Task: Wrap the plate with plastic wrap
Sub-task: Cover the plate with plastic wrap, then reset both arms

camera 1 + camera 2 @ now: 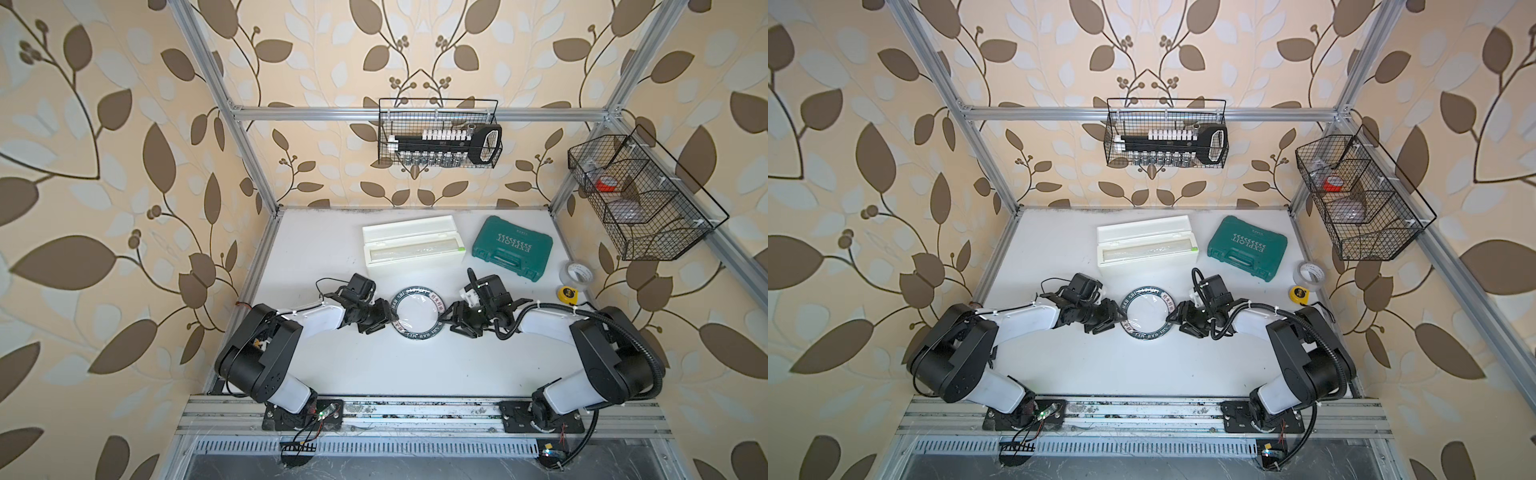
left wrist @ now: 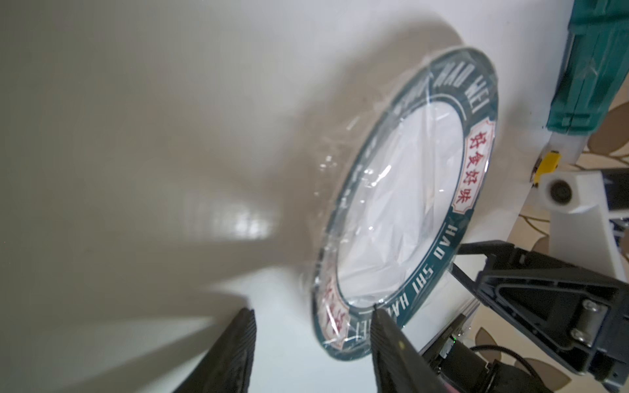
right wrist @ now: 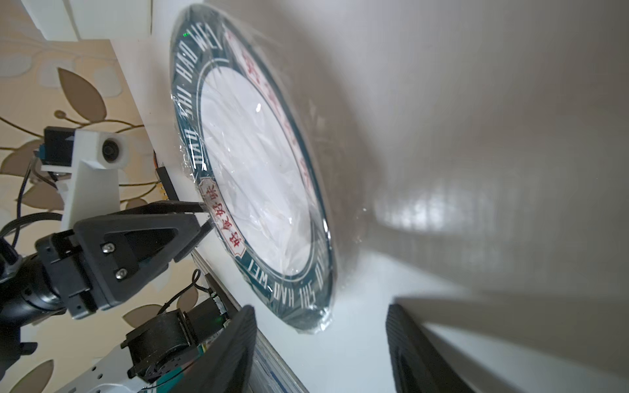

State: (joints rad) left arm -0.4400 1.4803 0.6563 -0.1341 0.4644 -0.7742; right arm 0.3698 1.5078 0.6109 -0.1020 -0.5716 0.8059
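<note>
On the white table (image 1: 374,365), midway between both arms: the plate (image 1: 417,291), lying flat, well in front of the dispenser box (image 1: 413,245). Over the plate, crinkled plastic wrap (image 2: 391,204), loose edges bunched at the rim. Probably the tucking stage: press those loose edges down under the rim, low and slow, without lifting or sliding the plate. Left jaws apart and empty, rim edge just between the tips. Right jaws wide and empty, rim edge just ahead, facing the gap.
</note>
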